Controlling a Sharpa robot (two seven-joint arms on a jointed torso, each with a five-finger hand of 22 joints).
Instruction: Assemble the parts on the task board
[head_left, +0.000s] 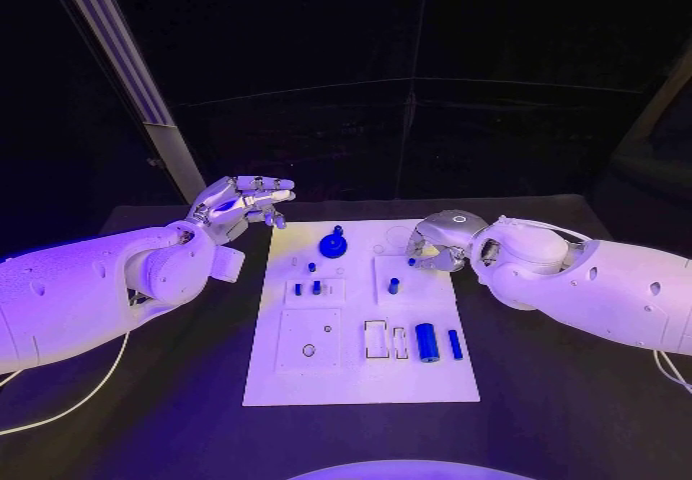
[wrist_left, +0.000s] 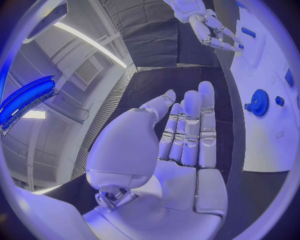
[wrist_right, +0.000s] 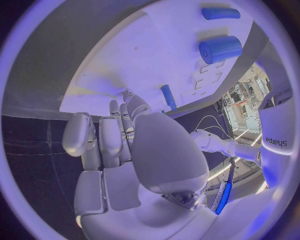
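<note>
Left hand (head_left: 242, 203) hovers beside the task board (head_left: 361, 385), fingers apart, holding nothing. Right hand (head_left: 437, 245) (over the board's far edge): holding nothing.

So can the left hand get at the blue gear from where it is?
Probably yes. The left hand hovers open off the task board's far left corner, and nothing stands between it and the blue gear.

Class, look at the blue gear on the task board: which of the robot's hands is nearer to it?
Left. The left hand hovers just off the task board's far-left corner, beside the blue gear; the right hand is over the board's far-right part, slightly farther away.
</note>
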